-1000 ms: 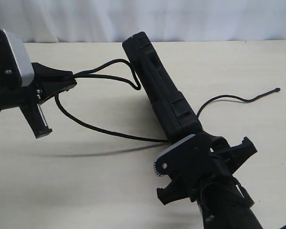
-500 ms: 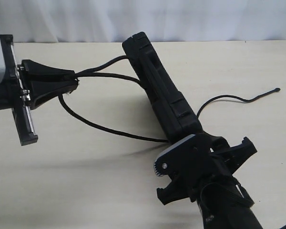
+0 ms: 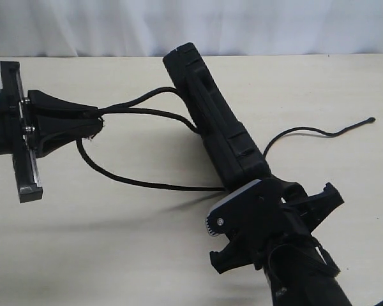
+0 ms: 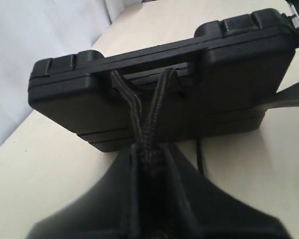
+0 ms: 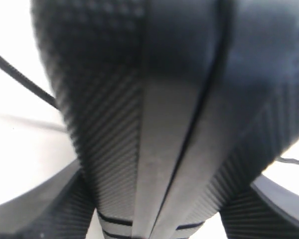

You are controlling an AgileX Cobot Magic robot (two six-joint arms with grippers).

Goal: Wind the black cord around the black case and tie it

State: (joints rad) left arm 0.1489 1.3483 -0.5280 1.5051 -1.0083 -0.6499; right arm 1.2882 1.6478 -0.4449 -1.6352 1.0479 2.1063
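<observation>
R fingers: spread wide, clamped on near end of case.
Case: up on edge, slanting away over surface.
L fingers: pinching cord loop; strands thru handle slot.
Cord tail: on surface right of case, knob farthest.

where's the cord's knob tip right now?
Exterior view, far right: the black cord's knob tip lies on the table, right of the black case.
</observation>
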